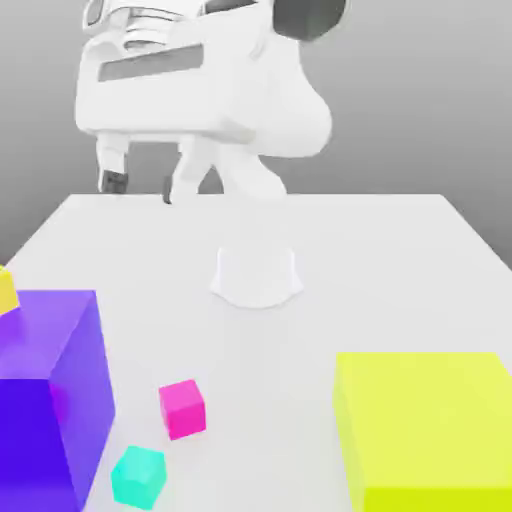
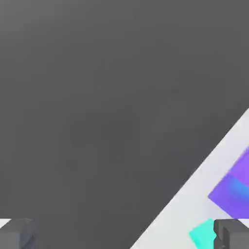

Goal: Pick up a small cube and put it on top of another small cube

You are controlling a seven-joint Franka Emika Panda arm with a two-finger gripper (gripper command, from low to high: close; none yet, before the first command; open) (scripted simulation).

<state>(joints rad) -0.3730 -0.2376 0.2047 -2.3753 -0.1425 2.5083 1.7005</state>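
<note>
The small teal cube (image 1: 138,477) lies on the white table (image 1: 380,260) near its front edge, just right of a big purple block (image 1: 45,400). The small magenta cube (image 1: 182,408) sits a little behind and to the right of the teal one, apart from it. My gripper (image 1: 140,185) hangs high above the far left part of the table, open, with nothing between its fingers. In the hand view the gripper (image 2: 124,238) looks past the table's edge, and the teal cube (image 2: 202,234) shows beside one dark fingertip (image 2: 233,234).
A big yellow block (image 1: 430,430) fills the front right of the table. A yellow piece (image 1: 5,290) pokes in at the exterior view's left edge on top of the purple block (image 2: 236,189). The arm's white base (image 1: 256,275) stands mid-table at the back.
</note>
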